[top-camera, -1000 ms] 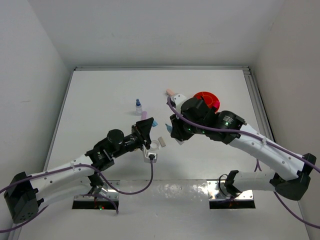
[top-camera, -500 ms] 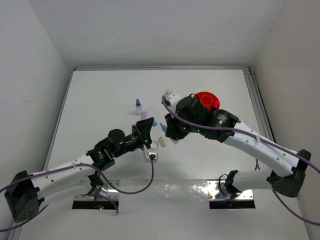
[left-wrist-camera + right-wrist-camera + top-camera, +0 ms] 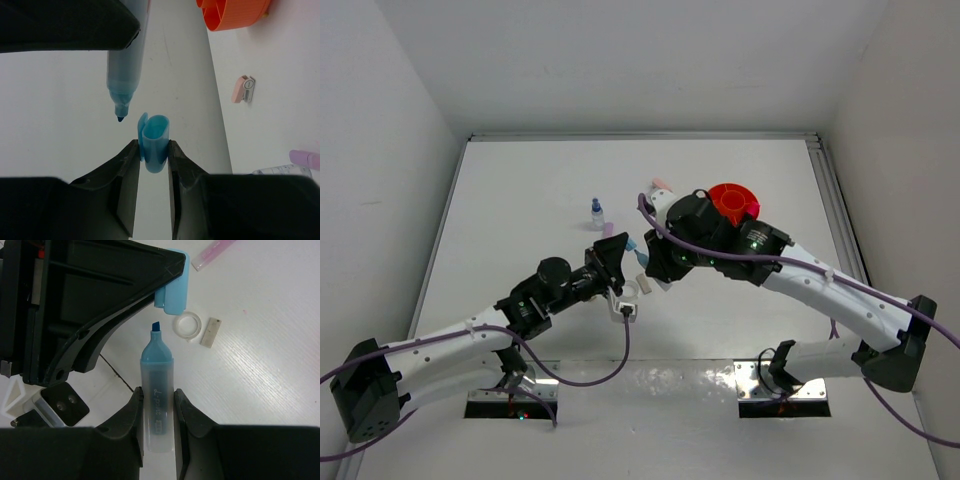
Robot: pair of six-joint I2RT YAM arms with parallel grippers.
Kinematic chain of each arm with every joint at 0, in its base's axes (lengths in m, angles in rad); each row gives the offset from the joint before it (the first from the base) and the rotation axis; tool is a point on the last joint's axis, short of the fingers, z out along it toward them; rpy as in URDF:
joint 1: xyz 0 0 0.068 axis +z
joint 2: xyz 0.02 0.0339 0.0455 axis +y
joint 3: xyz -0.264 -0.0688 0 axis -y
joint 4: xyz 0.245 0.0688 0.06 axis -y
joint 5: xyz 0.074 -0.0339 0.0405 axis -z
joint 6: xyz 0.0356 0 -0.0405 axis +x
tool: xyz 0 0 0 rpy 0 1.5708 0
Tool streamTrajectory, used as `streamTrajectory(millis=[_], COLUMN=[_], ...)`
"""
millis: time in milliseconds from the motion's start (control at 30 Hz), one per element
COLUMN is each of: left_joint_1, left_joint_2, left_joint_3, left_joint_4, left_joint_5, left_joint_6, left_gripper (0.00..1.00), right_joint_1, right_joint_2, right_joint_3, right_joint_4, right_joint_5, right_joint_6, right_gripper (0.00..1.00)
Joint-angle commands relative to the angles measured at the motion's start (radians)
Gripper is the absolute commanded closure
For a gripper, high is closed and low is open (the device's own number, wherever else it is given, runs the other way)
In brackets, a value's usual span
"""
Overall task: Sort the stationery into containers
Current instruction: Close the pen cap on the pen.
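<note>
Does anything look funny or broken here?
Yes, the blue highlighter has no cap on. The right claw grips its body, with the bare tip pointing at the blue cap, which the left claw pinches separately. Tip and cap are close but apart. Nothing looks broken or spilled.

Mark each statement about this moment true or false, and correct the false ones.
1. The left gripper is shut on a light blue cap. True.
2. The blue highlighter in the right gripper is capped. False: its chisel tip is bare.
3. The highlighter's tip points toward the cap. True.
4. The clear tape ring sits inside the orange tub. False: it lies on the table, beside a beige block.
5. In the top view, a blue-capped bottle is on the table to the left of the tub. True.
</note>
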Motion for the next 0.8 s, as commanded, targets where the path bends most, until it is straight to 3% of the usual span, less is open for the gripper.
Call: streamTrajectory(millis=[0,367,767], left_joint_1=[-0.004,-0.011,-0.050], left_joint_2=[-0.010,-0.011,-0.073], left_joint_3=[0.035,0.058,0.024], left_joint_4=[0.051,0.059,-0.033], left_joint_5=[-0.001,0.003,0.072], left_joint_6=[-0.013,-0.071,0.022], left_gripper=[1.00,1.00,1.00], right_joint_1=[0.014,0.018,0.017], right_joint_2=[-0.017,-0.005,0.018], right_joint_3=[-0.005,0.003,0.049], right_joint_4=[0.031,0.031,0.037], right_joint_5=[-0.012,-0.002,0.019], right_joint_6=[0.016,0.018,-0.011], right_gripper=[1.00,1.00,1.00])
